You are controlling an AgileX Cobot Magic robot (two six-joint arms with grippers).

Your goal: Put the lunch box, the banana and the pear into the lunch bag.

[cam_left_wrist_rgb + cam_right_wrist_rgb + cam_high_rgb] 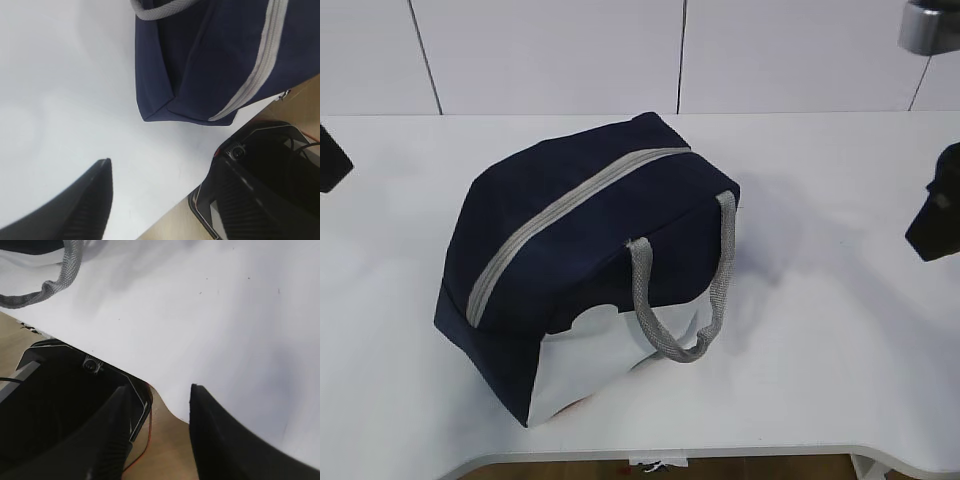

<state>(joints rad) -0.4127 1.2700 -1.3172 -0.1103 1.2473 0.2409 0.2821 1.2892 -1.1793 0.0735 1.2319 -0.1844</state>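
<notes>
The navy-blue lunch bag (582,250) lies tilted on the white table (820,330), with its grey zipper (560,212) shut along the top and a grey handle (705,300) hanging over the white side panel. It also shows in the left wrist view (210,60). The lunch box, the banana and the pear are out of view. My left gripper (165,192) is open and empty, off to the bag's left (330,155). My right gripper (157,410) is open and empty over the table's front edge, to the bag's right (938,215).
The table's front edge (720,452) runs close below the bag. The robot's black base (55,390) sits below that edge. A white panelled wall (550,50) stands behind the table.
</notes>
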